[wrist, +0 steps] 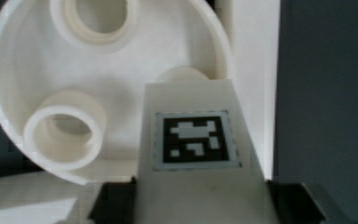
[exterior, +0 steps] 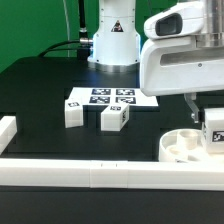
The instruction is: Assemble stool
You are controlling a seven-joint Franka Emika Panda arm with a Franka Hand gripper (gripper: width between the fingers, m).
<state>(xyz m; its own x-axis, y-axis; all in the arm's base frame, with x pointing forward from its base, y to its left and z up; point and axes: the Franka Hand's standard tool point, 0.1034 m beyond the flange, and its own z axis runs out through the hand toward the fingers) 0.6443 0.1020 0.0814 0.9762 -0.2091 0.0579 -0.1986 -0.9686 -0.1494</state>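
The stool's round white seat lies at the exterior view's right front, sockets facing up. My gripper hangs just over its far right side, shut on a white leg block with a tag. In the wrist view the held leg block runs out from between the dark fingers of the gripper, its tip partly hiding one of the seat's round sockets. Two more leg blocks stand on the black table left of centre.
The marker board lies behind the two loose blocks. A long white rail borders the table's front, with a short one on the exterior view's left. The arm's base stands at the back.
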